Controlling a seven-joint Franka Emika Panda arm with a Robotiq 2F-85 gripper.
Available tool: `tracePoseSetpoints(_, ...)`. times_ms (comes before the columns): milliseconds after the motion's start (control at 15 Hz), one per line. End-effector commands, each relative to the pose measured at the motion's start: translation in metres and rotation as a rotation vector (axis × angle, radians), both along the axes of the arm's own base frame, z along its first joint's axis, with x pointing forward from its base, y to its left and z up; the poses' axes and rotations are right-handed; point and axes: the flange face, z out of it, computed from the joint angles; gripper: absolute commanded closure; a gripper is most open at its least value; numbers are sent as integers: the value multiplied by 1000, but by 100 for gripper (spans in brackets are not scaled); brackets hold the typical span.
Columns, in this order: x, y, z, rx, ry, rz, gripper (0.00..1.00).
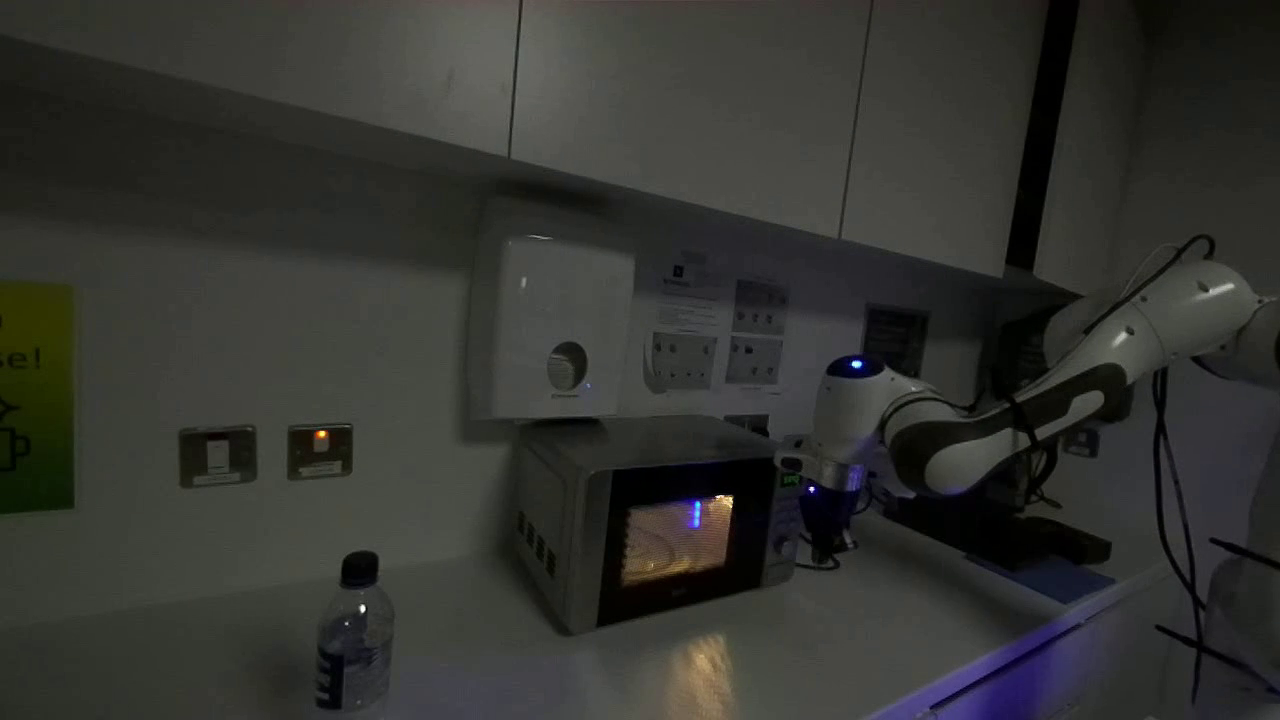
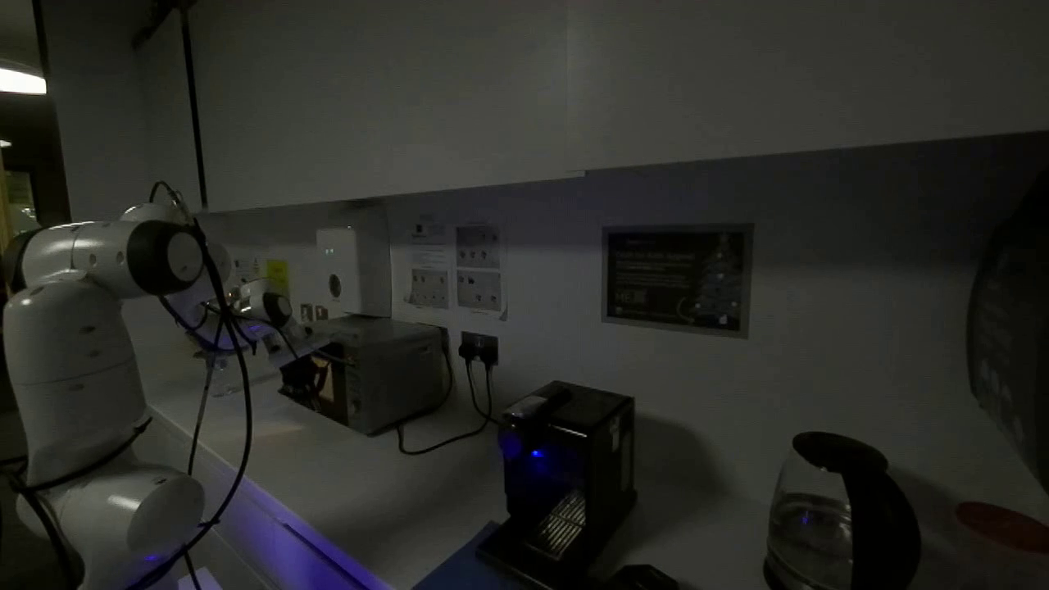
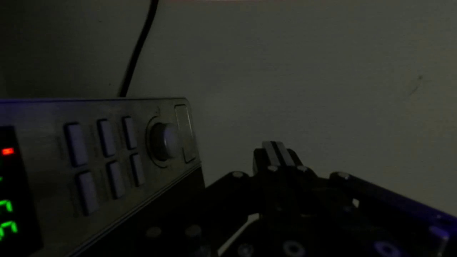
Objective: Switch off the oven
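- Cupboards [image 1: 690,110]: fixed along the wall [image 1: 330,300]; lower edge overhangs the desk [image 1: 850,640].
- Desk: straight front edge, purple-lit below; bare room before the oven [image 1: 660,530] and between it and the machine [image 2: 590,442], a cord [image 2: 422,452] lying there.
- Arm [image 1: 1030,430]: base outside the front edge; links reach over it, loose cables [image 2: 247,401] hanging alongside.
- Oven: on the desk below the cupboards, lit inside.
- Box [image 1: 565,320]: on the wall just above the oven; contact cannot be told.
- Machine: on the desk, well apart from the oven.
- Kettle [image 2: 807,533]: past the machine, farther from the oven.
- Bottle [image 1: 355,645]: upright, apart from the oven, opposite side from the machine.
- Tool [image 3: 279,153]: narrow, fingertips [image 3: 270,153] together, pointing down before the oven's panel [image 3: 93,162]; apart from it in the wrist view, open desk beyond the tips.
- Knob [image 3: 166,141]: projects from the panel near its lower edge.
- Display [image 3: 18,194]: lit green, cut off by the wrist view's edge.
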Motion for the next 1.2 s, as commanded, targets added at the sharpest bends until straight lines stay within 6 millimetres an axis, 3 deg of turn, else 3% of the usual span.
tracePoseSetpoints(0, -6, -8, 10, 5, -113, -33, 100)
tracePoseSetpoints(1133, 9, -24, 4, 65, -325, -117, 100)
